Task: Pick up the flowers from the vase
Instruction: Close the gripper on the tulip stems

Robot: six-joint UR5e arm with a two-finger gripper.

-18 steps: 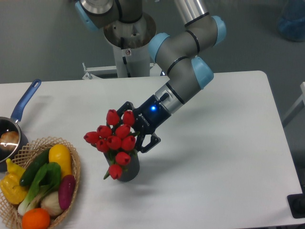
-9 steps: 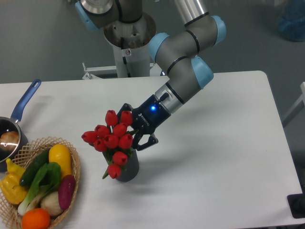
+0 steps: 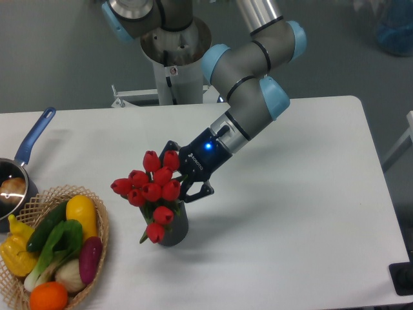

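The flowers, a bunch of red closed tulip buds with green stems, stand in the small dark grey vase at the front middle of the white table. One bud droops over the vase's left rim. My gripper comes in from the upper right and sits against the right side of the bunch, just above the vase mouth. Its dark fingers are drawn in around the stems, and their tips are hidden behind the buds. The stems' lower ends are inside the vase.
A wicker basket of vegetables and fruit stands at the front left, close to the vase. A blue-handled steel saucepan sits at the left edge. The robot's base column rises at the back.
The gripper's fingers have drawn closer together around the bunch since a second ago. The buds shifted slightly left and up, then stayed still over the last half second.
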